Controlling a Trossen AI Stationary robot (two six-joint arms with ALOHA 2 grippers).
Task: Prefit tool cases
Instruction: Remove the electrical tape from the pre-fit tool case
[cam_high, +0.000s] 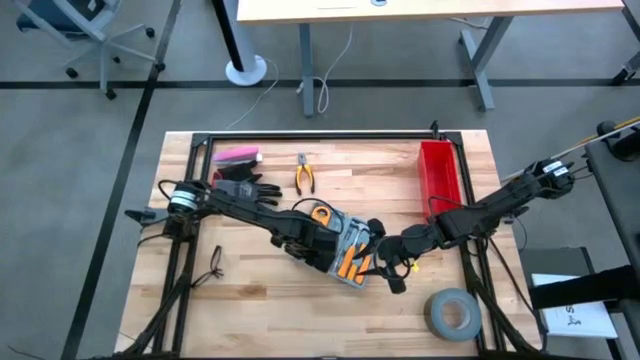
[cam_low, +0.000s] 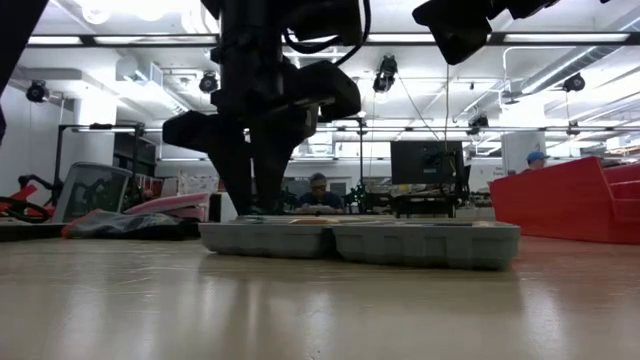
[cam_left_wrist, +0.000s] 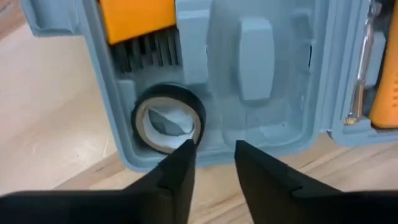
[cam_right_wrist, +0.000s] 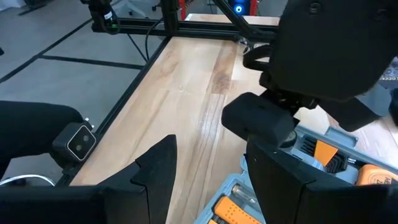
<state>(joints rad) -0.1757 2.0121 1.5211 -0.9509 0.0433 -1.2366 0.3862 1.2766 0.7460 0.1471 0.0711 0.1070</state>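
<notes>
Tool case (cam_high: 345, 252) lies open and flat near the table (cam_high: 260, 310) centre, grey-blue halves side by side, orange-handled tools in the moulded slots. Long axis runs roughly 10 to 4 o'clock in the high view. A small roll of black tape (cam_left_wrist: 169, 126) sits in a round recess at one corner of the tray.

Left gripper (cam_left_wrist: 213, 163) hangs directly over that recess, fingers a narrow gap apart, holding nothing; the tape roll is just ahead of the tips.

Right gripper (cam_right_wrist: 208, 165) sits at the case's 4 o'clock edge, fingers spread, empty.

Left arm is nearer the tape slot. Judged step: seating the tape.
</notes>
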